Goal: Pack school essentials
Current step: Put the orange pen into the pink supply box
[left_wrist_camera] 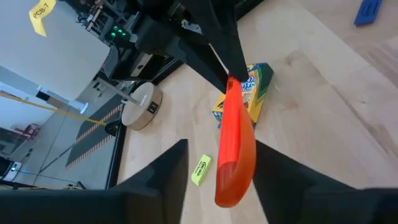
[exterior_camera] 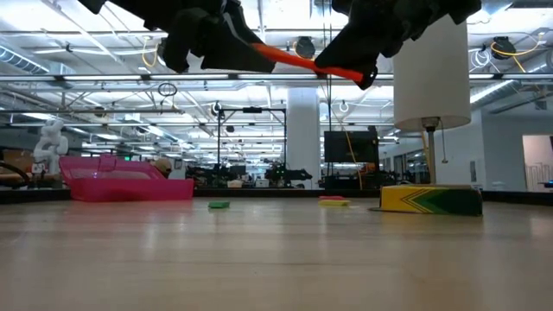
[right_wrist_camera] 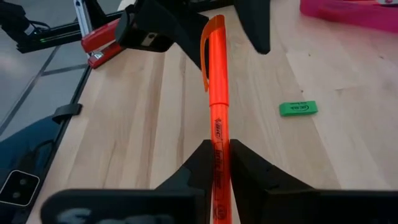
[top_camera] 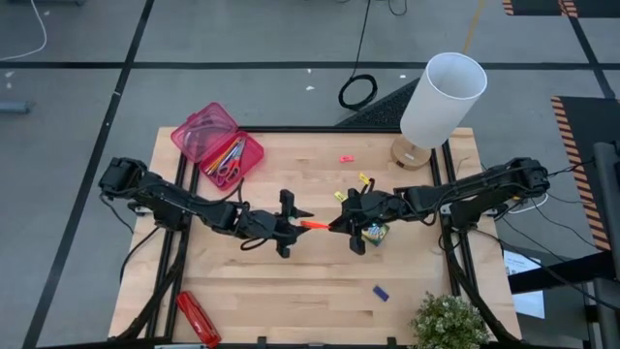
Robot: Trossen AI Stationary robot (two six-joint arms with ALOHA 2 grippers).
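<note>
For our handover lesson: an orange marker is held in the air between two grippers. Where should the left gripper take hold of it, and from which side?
Grip the cap end of the marker. It juts free toward the left gripper, whose open fingers flank it. The right gripper is shut on the other end, so come in straight along the marker's length.

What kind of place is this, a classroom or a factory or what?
Most likely a robotics lab in a big industrial hall. A wooden table stands between two mounted arms on a tape-marked floor, and beyond it run exposed ceiling trusses and benches of equipment.
</note>
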